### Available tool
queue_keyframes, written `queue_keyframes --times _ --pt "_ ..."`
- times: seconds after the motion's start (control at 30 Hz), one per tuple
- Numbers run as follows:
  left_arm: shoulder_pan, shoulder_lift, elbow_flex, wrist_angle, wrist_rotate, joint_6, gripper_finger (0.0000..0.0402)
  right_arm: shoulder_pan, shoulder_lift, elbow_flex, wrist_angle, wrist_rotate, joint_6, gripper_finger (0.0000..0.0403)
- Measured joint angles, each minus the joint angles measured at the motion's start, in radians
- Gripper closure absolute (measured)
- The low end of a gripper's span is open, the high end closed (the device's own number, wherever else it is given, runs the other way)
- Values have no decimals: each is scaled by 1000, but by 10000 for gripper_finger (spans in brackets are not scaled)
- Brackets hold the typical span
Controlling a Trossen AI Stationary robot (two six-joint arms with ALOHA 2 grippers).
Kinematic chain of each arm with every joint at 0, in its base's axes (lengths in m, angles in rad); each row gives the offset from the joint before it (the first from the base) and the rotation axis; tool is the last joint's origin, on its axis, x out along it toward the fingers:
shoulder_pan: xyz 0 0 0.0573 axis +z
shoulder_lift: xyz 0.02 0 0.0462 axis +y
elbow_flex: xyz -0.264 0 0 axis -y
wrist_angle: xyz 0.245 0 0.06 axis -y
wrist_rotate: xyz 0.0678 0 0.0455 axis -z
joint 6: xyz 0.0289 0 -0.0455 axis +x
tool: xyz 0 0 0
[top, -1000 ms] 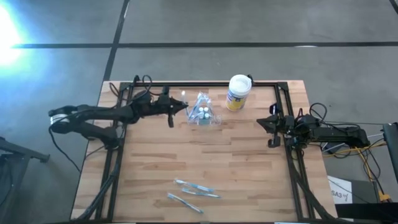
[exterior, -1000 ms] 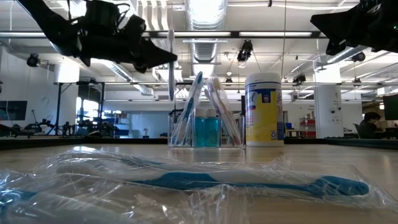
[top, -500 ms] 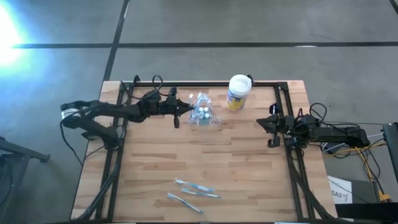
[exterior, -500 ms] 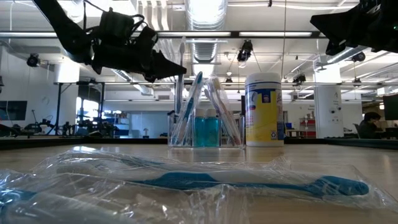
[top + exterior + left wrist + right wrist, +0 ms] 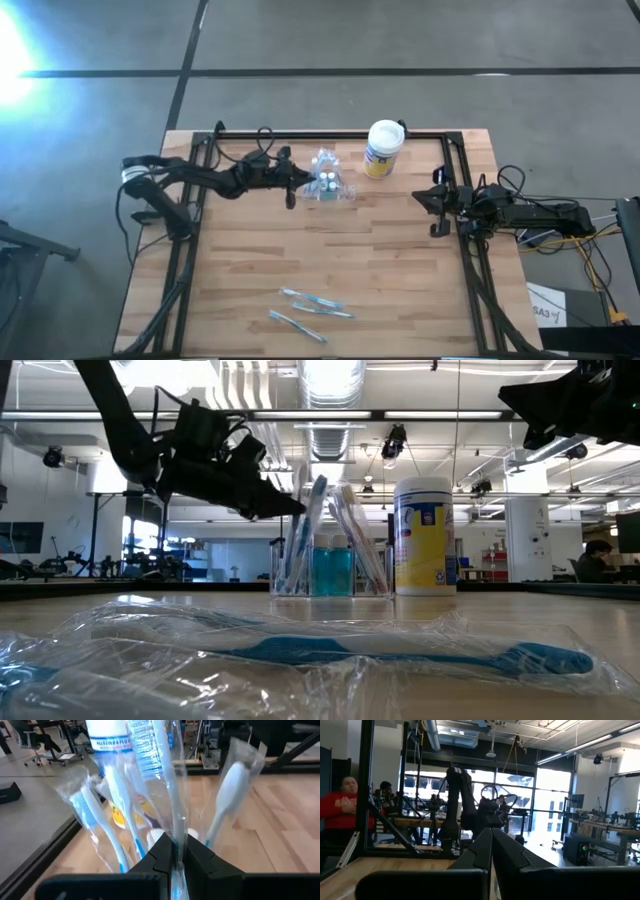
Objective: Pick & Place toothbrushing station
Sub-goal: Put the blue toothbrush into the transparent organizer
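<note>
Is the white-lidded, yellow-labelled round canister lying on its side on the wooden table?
No, the white-lidded, yellow-labelled round canister stands upright on the wooden table, right beside the clear plastic toothbrush holder.

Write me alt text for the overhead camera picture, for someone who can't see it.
Seen from above, the left gripper reaches the clear toothbrushing station near the wooden table's far edge, beside a white-lidded canister. The right gripper waits at the right edge, and wrapped toothbrushes lie near the front.
</note>
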Motion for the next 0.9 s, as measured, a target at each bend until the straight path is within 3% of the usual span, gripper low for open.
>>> queue_keyframes --times 0.67,0.9 --pt "0 60 -18 8 -5 -16 376 0 0 0 0 0 10 394" --pt "0 71 -76 131 -4 -16 376 0 0 0 0 0 10 394"
